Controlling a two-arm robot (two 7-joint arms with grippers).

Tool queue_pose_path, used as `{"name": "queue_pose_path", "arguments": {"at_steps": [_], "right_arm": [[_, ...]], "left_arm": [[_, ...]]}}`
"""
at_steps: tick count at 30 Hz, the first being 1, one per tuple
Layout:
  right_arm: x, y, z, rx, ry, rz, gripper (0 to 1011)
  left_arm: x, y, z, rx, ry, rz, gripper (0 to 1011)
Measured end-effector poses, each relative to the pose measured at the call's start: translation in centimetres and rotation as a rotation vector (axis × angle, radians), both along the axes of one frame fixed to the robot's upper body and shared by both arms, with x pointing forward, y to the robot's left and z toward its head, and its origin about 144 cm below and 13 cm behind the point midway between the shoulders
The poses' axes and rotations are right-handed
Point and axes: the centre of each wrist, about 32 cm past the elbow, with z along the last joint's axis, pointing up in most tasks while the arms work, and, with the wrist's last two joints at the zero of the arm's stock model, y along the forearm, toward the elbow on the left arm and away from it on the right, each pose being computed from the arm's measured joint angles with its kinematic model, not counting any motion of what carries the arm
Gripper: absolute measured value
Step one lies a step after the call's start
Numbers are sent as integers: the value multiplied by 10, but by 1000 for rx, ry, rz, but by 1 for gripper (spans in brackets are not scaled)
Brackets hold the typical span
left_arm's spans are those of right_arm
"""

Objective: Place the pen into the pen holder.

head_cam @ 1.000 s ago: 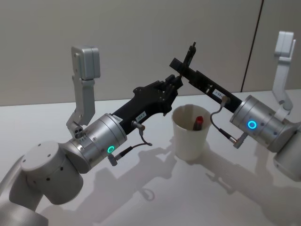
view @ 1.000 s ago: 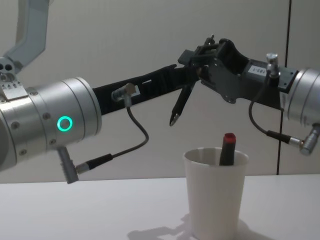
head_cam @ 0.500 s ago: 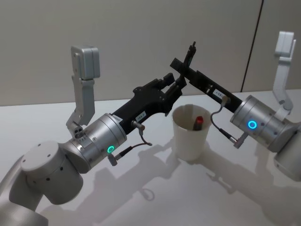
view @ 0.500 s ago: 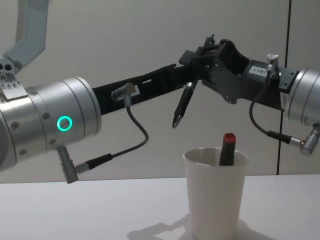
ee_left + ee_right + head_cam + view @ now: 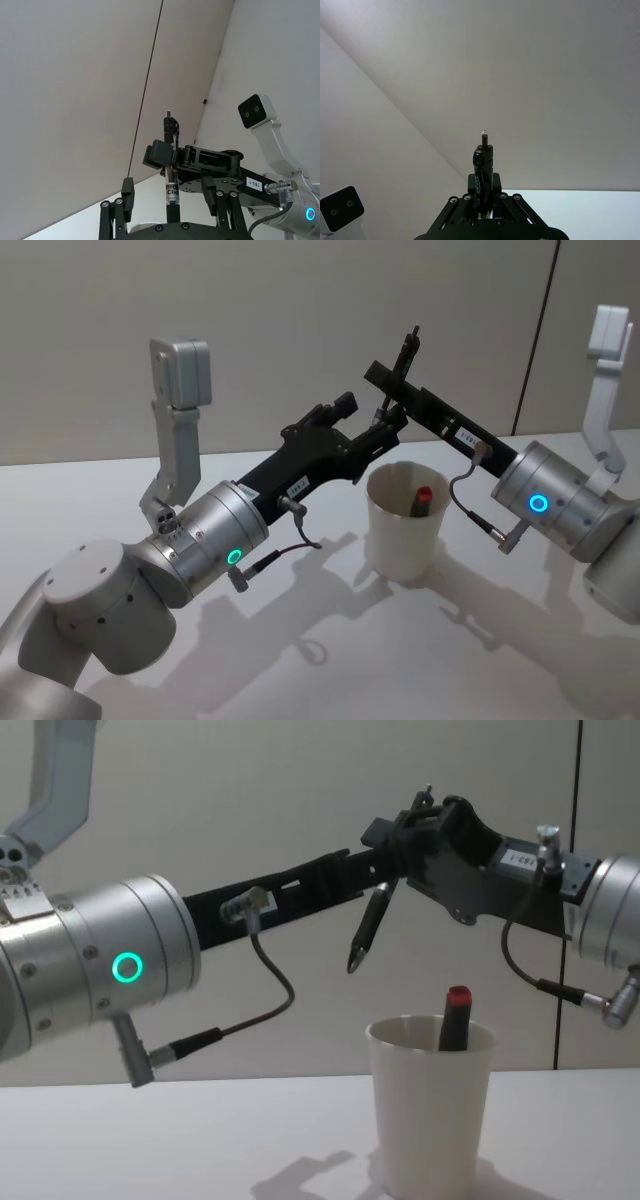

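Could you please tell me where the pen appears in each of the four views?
Head: pen upper centre, standing up.
Chest: pen upper centre, tilted, tip down.
Left wrist: pen lower centre, upright.
Right wrist: pen lower centre.
Shared landmark: the right pincer clamping it.

Silver arms, cyan rings, black cables

Probably a lab, bare white table, plain panelled wall
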Motion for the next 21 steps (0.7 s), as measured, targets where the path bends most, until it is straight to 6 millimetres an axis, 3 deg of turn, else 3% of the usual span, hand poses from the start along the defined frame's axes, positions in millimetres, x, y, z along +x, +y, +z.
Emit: {"name": "queue_pose_path", "arguments": {"at_steps": [8, 21], "right_arm": [[0, -2, 0, 2, -6, 1, 132], [1, -19, 9, 26, -50, 9, 132]], "left_arm": [[0, 0, 0, 0, -1, 1, 999], [0, -1, 0, -2, -2, -5, 1001]]}}
